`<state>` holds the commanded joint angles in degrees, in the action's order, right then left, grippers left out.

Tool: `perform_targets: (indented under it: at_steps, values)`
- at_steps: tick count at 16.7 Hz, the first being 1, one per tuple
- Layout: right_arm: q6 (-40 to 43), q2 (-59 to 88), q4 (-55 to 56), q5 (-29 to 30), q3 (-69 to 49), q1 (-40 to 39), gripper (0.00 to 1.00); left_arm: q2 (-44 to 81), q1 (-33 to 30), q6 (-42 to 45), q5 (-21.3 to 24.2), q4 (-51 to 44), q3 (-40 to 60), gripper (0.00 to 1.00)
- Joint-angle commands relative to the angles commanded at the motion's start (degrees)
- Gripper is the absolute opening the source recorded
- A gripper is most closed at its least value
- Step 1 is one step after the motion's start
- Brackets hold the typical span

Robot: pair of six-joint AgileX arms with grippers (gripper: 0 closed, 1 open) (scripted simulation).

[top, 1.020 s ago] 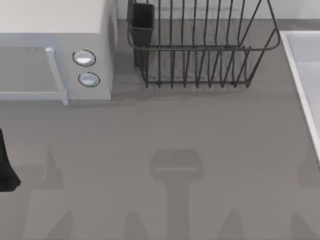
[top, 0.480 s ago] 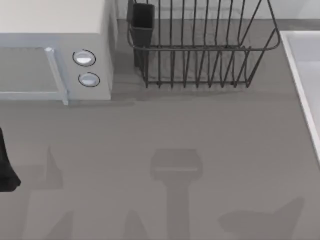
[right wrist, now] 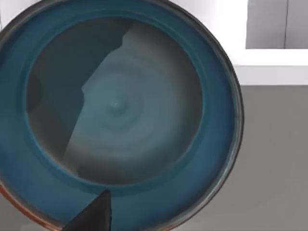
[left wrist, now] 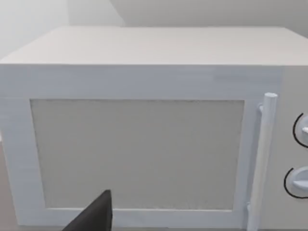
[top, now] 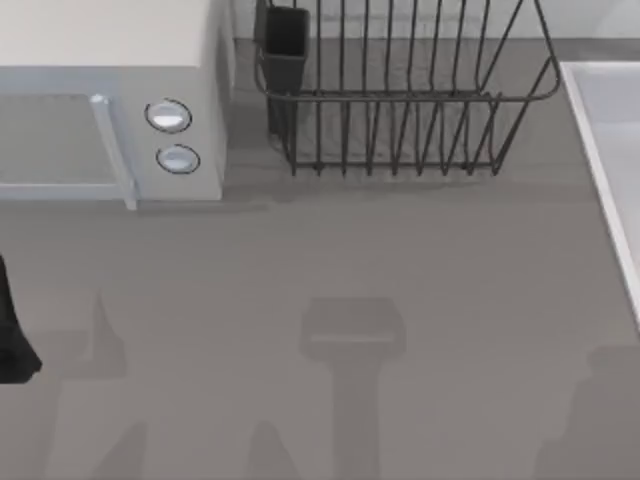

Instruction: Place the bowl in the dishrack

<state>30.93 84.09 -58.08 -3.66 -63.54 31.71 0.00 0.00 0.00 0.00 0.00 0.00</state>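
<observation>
Bowl under the right wrist camera, dishrack at the far edge

Bowl point(right wrist: 115, 110), teal-blue and upright, lay directly below the right arm's wrist camera, its round inside facing up, resting on the grey table point(right wrist: 274, 159) beside a white ledge. One dark fingertip point(right wrist: 94, 214) of the right gripper overlapped the bowl's rim; whether that gripper was wide, narrow or gripping could not be told. The dishrack point(top: 400, 100), a dark wire basket with a cutlery cup point(top: 285, 45) at its left corner, stood at the far middle of the table, just right of the white microwave point(top: 110, 100). The left arm point(top: 12, 335) sat at the left edge, its wrist camera facing the microwave door point(left wrist: 137, 154); its gripper's spread could not be told either
</observation>
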Motion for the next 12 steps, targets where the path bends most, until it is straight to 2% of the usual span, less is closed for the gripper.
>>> perform_targets:
  at_steps: [4, 12]
  values:
    - [2.60, 6.56, -4.48, -0.21, -5.64, 2.68, 1.00, 0.00, 0.00, 0.00, 0.00, 0.00, 0.00, 1.00]
    - [2.37, 7.61, -2.24, -0.17, -4.13, 2.41, 1.00, 0.00, 0.00, 0.00, 0.00, 0.00, 0.00, 1.00]
